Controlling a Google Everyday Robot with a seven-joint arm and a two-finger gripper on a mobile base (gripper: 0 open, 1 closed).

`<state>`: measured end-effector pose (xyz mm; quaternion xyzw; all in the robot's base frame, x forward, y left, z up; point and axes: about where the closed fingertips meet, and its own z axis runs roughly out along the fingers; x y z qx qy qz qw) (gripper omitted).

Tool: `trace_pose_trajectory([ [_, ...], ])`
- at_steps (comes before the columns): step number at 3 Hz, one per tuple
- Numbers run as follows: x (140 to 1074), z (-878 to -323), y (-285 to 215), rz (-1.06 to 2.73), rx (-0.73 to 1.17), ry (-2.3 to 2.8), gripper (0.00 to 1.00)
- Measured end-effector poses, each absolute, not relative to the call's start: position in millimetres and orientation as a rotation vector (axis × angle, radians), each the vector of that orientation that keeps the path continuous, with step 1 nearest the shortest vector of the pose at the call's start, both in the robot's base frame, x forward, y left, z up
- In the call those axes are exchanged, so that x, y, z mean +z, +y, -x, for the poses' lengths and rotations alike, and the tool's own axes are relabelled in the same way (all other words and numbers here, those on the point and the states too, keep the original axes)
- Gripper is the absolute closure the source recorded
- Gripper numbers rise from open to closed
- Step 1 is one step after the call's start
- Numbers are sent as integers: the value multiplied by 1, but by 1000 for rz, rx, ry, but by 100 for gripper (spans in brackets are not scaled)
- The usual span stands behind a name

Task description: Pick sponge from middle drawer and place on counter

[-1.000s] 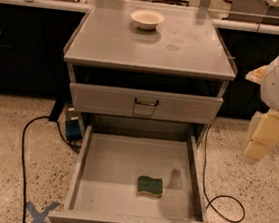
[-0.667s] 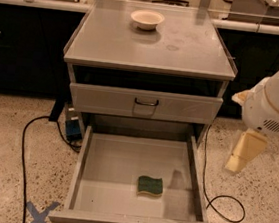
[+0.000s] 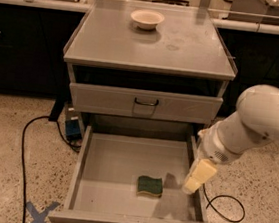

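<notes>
The sponge (image 3: 150, 185), dark green on top with a yellow edge, lies flat on the floor of the open middle drawer (image 3: 115, 167), right of its centre. My gripper (image 3: 196, 178) hangs over the drawer's right side, just right of the sponge and above it, not touching it. The white arm reaches in from the right. The counter (image 3: 152, 47) is the gray top of the cabinet, behind and above the drawer.
A cream round bowl (image 3: 147, 19) stands at the back of the counter. The upper drawer front (image 3: 145, 104) is closed. Black cables run on the speckled floor at left (image 3: 25, 146) and right (image 3: 227, 206). A blue tape cross (image 3: 37, 213) marks the floor.
The arm has swung left and down from beside the cabinet, bringing the gripper over the drawer's right side near the sponge. The sponge has not moved.
</notes>
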<state>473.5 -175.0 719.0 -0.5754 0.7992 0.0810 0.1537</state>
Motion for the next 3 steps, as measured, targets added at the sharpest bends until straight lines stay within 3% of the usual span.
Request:
trace_pose_trajectory([
  [1,673,-477,-147,1603,306,2292,0],
  [3,645,-477,-140,1593,338,2295,0],
])
